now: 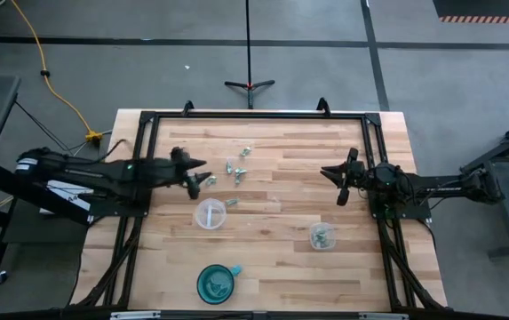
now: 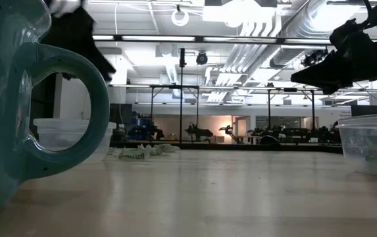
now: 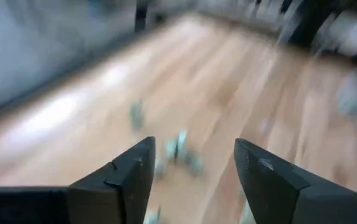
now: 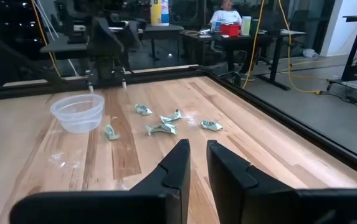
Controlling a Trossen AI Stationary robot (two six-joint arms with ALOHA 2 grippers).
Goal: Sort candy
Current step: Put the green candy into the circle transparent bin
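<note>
The left gripper [image 1: 198,175] hangs over the left half of the desk, just beside the loose candy [image 1: 236,169], with its fingers spread apart and nothing between them. In the left wrist view the two dark fingers [image 3: 128,180] frame a blurred group of sweets on the wood, well clear of either pad. The right gripper [image 1: 338,182] sits over the right half of the desk, pointing toward the middle; its fingers [image 4: 175,168] are drawn nearly together with only a thin gap, and they grasp nothing.

Most of the candy lies scattered toward the far edge of the desk, left of centre: a handful of pale green and silvery wrapped sweets close together, with one more piece [image 1: 231,203] lying just beside a clear plastic cup [image 1: 210,214]. That cup stands near the middle of the desk, and it is empty. A second clear cup [image 1: 322,236] stands toward the right edge, nearer the front, and several green sweets are visible inside it. A round teal bowl [image 1: 216,284] with a handle rests near the front edge, left of centre. In the low view it fills the left side, and the loose sweets [image 2: 142,152] show beyond it on the desk top [image 2: 227,191].
</note>
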